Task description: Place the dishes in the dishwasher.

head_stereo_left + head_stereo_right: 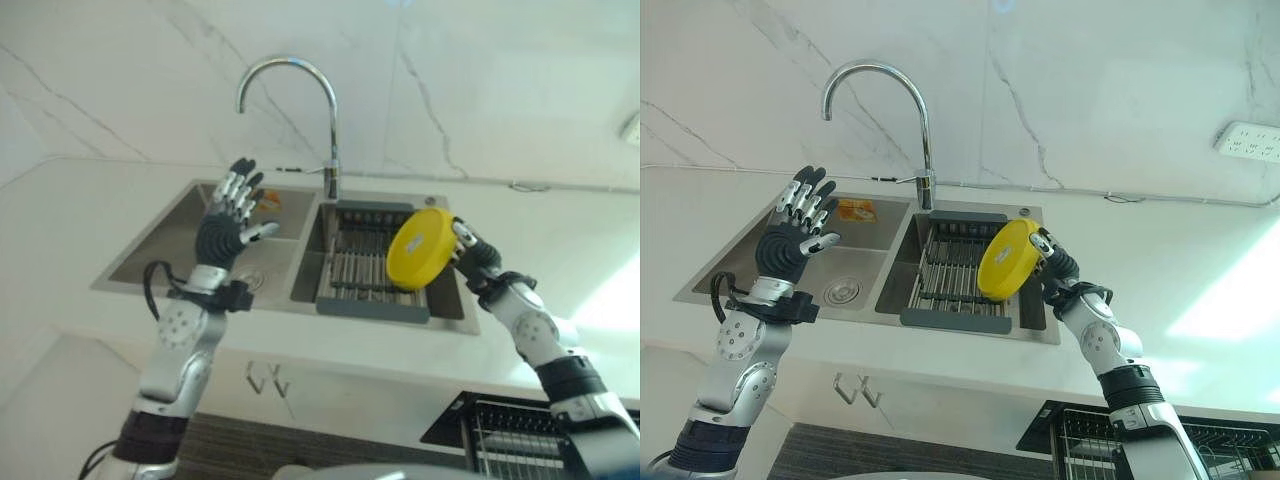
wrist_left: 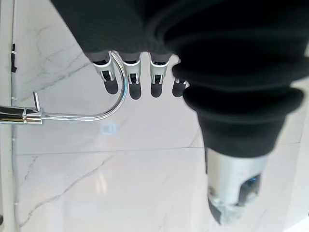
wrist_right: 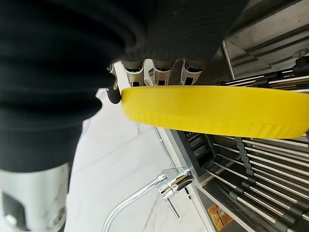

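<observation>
A round yellow plate [image 1: 419,248] hangs on edge over the right sink basin, above the dark drying rack [image 1: 352,262]. My right hand [image 1: 474,254] is open at the plate's right rim, and in the right wrist view its fingers [image 3: 159,73] reach the yellow plate [image 3: 212,110]. My left hand [image 1: 226,222] is raised over the left basin [image 1: 170,245], fingers straight and spread, holding nothing; its fingers [image 2: 135,79] point toward the wall. An orange item [image 1: 854,209] lies at the back of the left basin.
A tall curved chrome tap [image 1: 330,130] stands behind the double sink, against a white marble wall. The white counter [image 1: 560,240] runs around the sink. An open dishwasher rack [image 1: 520,435] with wire tines sits below at the lower right. A wall socket [image 1: 1250,142] is at the right.
</observation>
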You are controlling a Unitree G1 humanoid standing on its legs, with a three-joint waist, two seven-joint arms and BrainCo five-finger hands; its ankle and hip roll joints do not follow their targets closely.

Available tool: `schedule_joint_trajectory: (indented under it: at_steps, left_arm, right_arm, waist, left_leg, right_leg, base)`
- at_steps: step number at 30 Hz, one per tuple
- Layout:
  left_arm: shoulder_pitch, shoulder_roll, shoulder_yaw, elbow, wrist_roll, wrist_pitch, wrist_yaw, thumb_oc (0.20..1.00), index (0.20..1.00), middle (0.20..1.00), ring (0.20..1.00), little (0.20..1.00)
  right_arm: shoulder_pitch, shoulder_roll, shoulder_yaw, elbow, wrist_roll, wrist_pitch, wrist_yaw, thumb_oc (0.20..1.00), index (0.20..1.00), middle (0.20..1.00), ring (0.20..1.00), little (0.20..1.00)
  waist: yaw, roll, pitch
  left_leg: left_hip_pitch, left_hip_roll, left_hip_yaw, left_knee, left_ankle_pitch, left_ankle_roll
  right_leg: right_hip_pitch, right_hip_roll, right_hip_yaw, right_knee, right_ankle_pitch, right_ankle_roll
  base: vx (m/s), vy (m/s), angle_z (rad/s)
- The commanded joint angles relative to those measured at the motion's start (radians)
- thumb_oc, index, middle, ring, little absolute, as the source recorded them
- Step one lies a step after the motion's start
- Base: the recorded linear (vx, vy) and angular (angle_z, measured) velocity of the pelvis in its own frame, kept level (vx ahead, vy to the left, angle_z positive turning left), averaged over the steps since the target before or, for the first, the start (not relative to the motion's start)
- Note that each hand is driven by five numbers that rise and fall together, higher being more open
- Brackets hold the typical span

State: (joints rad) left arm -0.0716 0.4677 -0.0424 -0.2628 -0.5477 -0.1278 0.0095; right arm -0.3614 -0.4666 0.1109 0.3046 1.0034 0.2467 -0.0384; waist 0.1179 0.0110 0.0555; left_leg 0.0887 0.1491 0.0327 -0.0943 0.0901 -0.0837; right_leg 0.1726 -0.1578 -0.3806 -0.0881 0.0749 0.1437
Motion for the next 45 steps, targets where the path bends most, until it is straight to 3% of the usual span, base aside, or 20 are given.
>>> schedule_joint_trajectory:
  at_steps: [1,21,45]
  left_arm:
    - [-0.071,0.065,-0.015,-0.011,-0.02,-0.054,0.01,1.0,1.0,1.0,1.0,1.0]
    - [-0.062,0.067,-0.005,-0.016,-0.013,-0.054,0.01,1.0,1.0,1.0,1.0,1.0]
    - [-0.061,0.072,-0.011,-0.013,-0.017,-0.056,0.02,1.0,1.0,1.0,1.0,1.0]
  right_arm:
    - [-0.118,0.021,0.0,-0.003,0.047,-0.063,0.006,1.0,1.0,1.0,1.0,1.0]
    - [-0.078,0.011,-0.045,-0.036,0.067,-0.084,0.006,1.0,1.0,1.0,1.0,1.0]
    - [-0.088,0.026,-0.027,0.048,0.121,-0.051,0.019,1.0,1.0,1.0,1.0,1.0]
  waist:
    - [0.023,-0.053,0.02]
    - [0.012,-0.053,0.02]
    - [0.021,-0.051,0.025]
  left_leg:
    - [0.075,-0.02,0.076,0.007,-0.137,0.009]
    - [0.078,-0.017,0.082,0.007,-0.138,0.007]
    - [0.079,-0.017,0.077,0.007,-0.136,0.005]
  right_leg:
    - [0.024,-0.023,0.016,0.001,-0.061,-0.014]
    - [0.024,-0.022,0.021,0.001,-0.063,-0.013]
    - [0.027,-0.021,0.019,0.001,-0.063,-0.015]
  base:
    - [0.0,0.0,0.0]
    - [0.0,0.0,0.0]
    - [0.0,0.0,0.0]
